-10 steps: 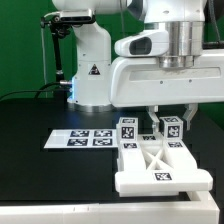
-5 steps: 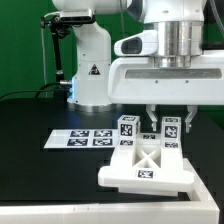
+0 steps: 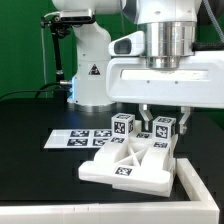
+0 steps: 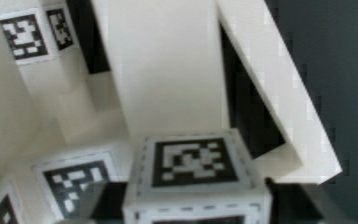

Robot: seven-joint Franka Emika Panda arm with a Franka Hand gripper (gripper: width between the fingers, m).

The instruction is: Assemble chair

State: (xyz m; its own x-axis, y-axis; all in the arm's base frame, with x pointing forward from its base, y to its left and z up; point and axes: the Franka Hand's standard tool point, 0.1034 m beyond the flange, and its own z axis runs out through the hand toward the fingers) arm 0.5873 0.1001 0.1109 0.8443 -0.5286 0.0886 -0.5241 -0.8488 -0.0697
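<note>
The gripper (image 3: 154,118) is opening at the chair (image 3: 128,158), which looks light, rigid, slick plastic; its upright posts offer the best grip.

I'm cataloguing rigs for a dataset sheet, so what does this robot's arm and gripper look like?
The arm is glossy white with rounded shells, grey joint bands and a small black triangular label on its base. A black cable runs beside it. The gripper has a wide boxy white body under a grey metal cylinder, with slim fingers below.
</note>
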